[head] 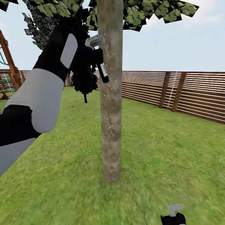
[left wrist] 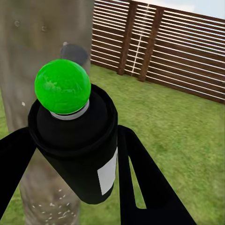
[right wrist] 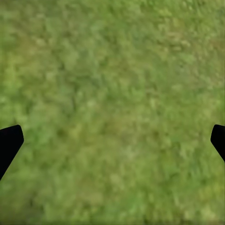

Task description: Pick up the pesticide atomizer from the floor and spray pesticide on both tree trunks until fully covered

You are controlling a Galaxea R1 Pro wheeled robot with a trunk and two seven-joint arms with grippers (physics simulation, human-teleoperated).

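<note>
My left gripper is raised high beside the tree trunk and is shut on the pesticide atomizer, a small black bottle with a white label. In the left wrist view the atomizer sits between the two black fingers and its round top shows bright green, facing the trunk close by. Small white specks dot the bark at several heights. Low near the grass, my right gripper hangs open, and its wrist view has bare lawn between the fingertips.
A brown slatted fence runs behind the tree and along the right. A wooden playset stands at the far left, and a dark tree is behind my left arm. Grass spreads around the trunk. Leaves hang overhead.
</note>
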